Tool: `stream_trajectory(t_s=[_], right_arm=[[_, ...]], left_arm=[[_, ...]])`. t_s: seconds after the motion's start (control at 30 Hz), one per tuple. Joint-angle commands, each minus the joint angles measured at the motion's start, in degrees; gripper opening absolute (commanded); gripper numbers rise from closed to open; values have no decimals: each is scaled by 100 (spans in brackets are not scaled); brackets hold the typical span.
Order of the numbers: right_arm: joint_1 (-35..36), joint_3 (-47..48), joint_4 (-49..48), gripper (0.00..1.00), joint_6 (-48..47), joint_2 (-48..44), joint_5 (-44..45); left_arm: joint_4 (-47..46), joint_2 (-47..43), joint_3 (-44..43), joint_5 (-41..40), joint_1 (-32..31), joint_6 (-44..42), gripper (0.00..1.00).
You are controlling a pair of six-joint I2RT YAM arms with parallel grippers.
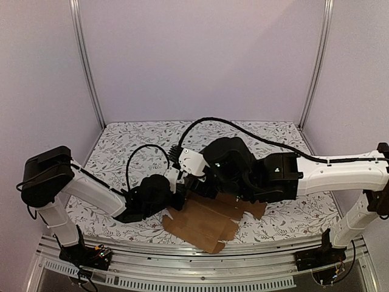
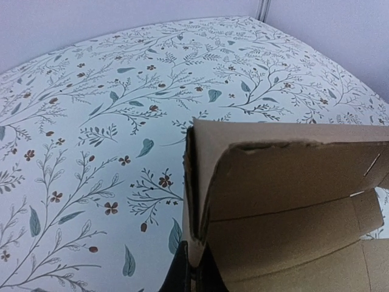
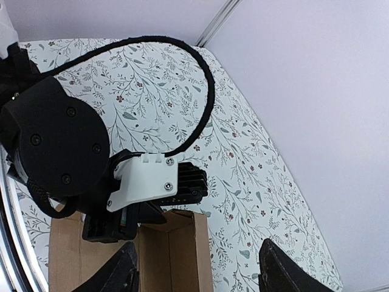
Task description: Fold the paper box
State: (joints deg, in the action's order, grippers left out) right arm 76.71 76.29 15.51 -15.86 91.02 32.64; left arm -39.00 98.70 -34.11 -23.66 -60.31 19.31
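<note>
The paper box (image 1: 203, 226) is a brown creased cardboard sheet lying near the table's front edge, partly under both arms. In the left wrist view one wall of the paper box (image 2: 285, 182) stands raised, and its doubled edge is pinched in my left gripper (image 2: 197, 271), which is shut on it. In the right wrist view my right gripper (image 3: 200, 274) hovers open above a raised corner of the paper box (image 3: 182, 255). Its two dark fingertips (image 3: 124, 271) stand wide apart and touch nothing. The left wrist with its white camera mount (image 3: 146, 182) sits just beyond that corner.
A floral cloth (image 1: 140, 137) covers the table. A black cable (image 3: 203, 91) loops over the cloth behind the left wrist. Metal posts (image 1: 88, 67) and lilac walls close in the back and sides. A metal rail (image 1: 182, 252) runs along the front edge.
</note>
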Motion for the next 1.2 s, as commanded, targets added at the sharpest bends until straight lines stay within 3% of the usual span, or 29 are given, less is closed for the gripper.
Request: stream_trajectory(t_s=[0.0,0.3,0.5,0.63,0.9,1.1,1.17], right_arm=[[-123,86,612,68,208,-204,-298],[-1025,2,977,66,1414,-334,-1124],[-1793,-576,510,51,2493,-422,-2473],[-2025,-842,81,38,2810,-456,-2856],[-2173,-976,-481,13,3094,-47,-3081],[-2235,-967,-759,0,3240,322,-3126],[-2255,-970,-820,0,3283,413,-3111]], left_arm=[[177,69,-165,256,42,-291,0],[438,45,-271,988,119,-873,0],[456,181,-446,1351,169,-1053,0],[291,329,-482,1608,169,-1231,0],[457,616,-713,1787,169,-1133,0],[399,680,-648,1707,169,-1039,3],[358,686,-606,1660,168,-1043,4]])
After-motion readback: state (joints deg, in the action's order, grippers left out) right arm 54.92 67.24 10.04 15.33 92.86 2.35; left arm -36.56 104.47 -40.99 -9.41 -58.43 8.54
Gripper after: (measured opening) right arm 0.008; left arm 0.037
